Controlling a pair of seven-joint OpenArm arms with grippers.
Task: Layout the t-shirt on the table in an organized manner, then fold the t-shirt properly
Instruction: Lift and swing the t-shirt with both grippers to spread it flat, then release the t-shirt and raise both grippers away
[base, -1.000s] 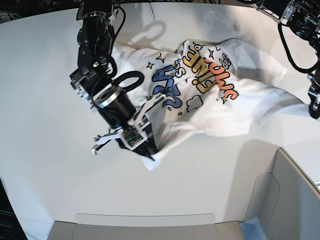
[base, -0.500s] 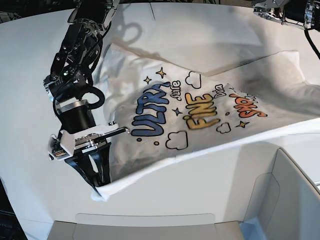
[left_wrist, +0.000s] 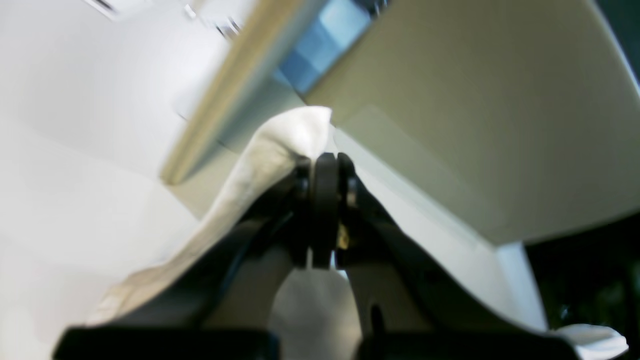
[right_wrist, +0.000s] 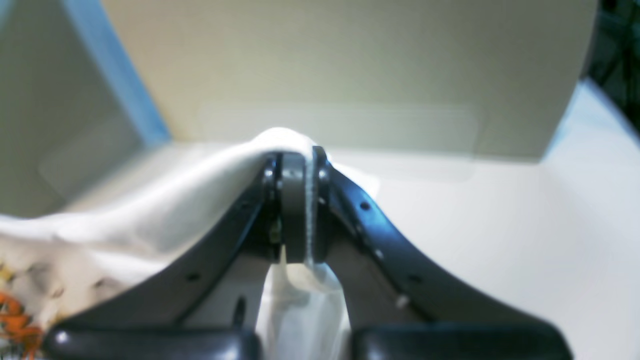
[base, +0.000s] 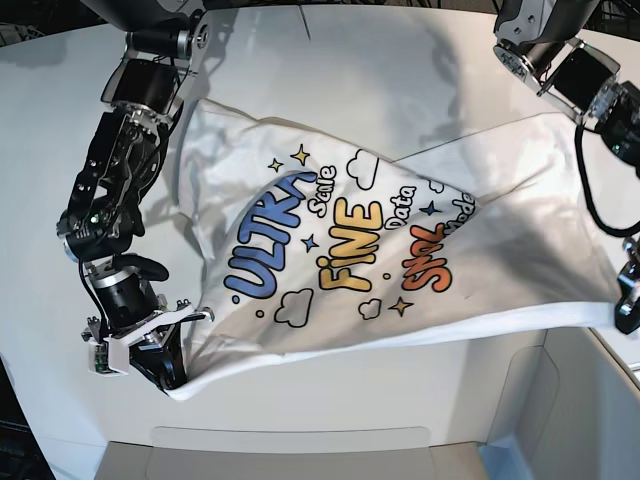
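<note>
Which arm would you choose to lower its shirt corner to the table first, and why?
Probably the right gripper: it pinches the t-shirt hem over bare table. The left gripper also clamps cloth, but at the frame's edge beside the bin wall.

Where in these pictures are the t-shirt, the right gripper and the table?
t-shirt (base: 345, 245), base view, on the printed chest.
right gripper (right_wrist: 295, 165), right wrist view, at its fingertips, shut on cloth.
table (base: 400, 60), base view, bare far tabletop.
</note>
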